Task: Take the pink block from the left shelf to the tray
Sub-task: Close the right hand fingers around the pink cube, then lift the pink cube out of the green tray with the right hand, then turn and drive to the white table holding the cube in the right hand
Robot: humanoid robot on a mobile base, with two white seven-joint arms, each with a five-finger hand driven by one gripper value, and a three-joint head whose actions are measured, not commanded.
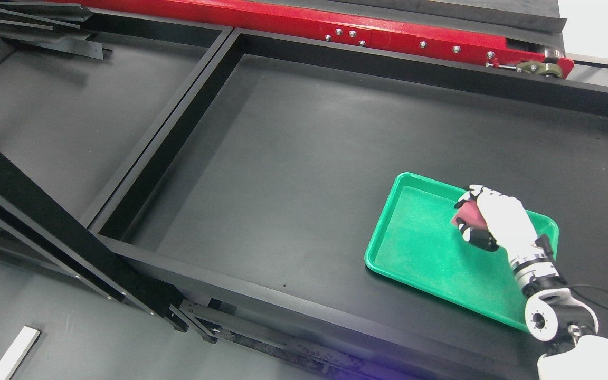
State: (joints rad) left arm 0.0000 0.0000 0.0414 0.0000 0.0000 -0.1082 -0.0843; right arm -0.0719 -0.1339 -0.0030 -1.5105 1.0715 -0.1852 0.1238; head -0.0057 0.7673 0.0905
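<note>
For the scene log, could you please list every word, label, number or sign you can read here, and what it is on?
None: no readable text shows anywhere in the head view.
Green tray: plain, no print.
Pink block, held in the right hand: no marking visible.
Red rail: only bolts, no lettering.
Black table: bare of labels.

Green tray (420,248), pink block (467,214), white-and-black right hand (486,219), red rail (388,31).
</note>
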